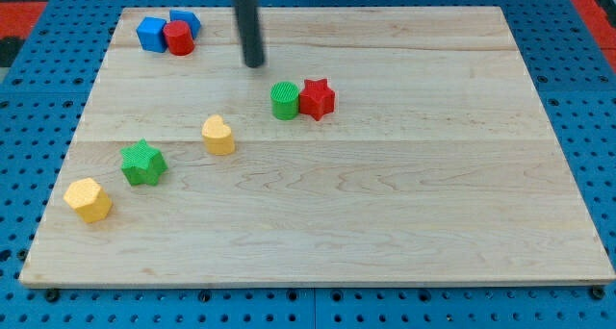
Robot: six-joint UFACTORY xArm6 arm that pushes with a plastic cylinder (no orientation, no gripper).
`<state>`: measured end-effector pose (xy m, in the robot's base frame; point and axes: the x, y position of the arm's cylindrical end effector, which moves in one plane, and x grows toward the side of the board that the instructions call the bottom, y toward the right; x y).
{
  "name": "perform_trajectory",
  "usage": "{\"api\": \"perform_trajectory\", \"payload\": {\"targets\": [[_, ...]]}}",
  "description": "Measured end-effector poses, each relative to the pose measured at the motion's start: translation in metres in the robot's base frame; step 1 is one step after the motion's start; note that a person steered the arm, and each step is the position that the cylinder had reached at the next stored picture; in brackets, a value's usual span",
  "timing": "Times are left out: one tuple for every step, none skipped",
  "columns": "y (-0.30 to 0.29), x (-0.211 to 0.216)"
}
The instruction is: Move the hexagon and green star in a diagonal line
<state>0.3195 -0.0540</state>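
Observation:
The yellow hexagon (89, 199) lies near the board's lower left. The green star (143, 163) sits just up and to the right of it, a small gap apart. A yellow heart (218, 136) lies further up and right, so the three form a rising diagonal. My tip (254, 64) is at the view's top centre, well above and right of the heart, left of and above the green cylinder (285, 100). It touches no block.
A red star (317, 98) touches the green cylinder's right side. At the top left corner a blue cube (151, 34), a red cylinder (179, 37) and another blue block (187, 22) cluster together. The wooden board (404, 194) rests on a blue pegboard.

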Motion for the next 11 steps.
{"api": "perform_trajectory", "payload": {"targets": [[-0.095, 0.066], [-0.194, 0.131], [-0.229, 0.205], [-0.244, 0.269], [-0.222, 0.269], [-0.196, 0.244], [-0.149, 0.232], [-0.146, 0.201], [-0.131, 0.244], [-0.178, 0.239], [-0.198, 0.209]]}}
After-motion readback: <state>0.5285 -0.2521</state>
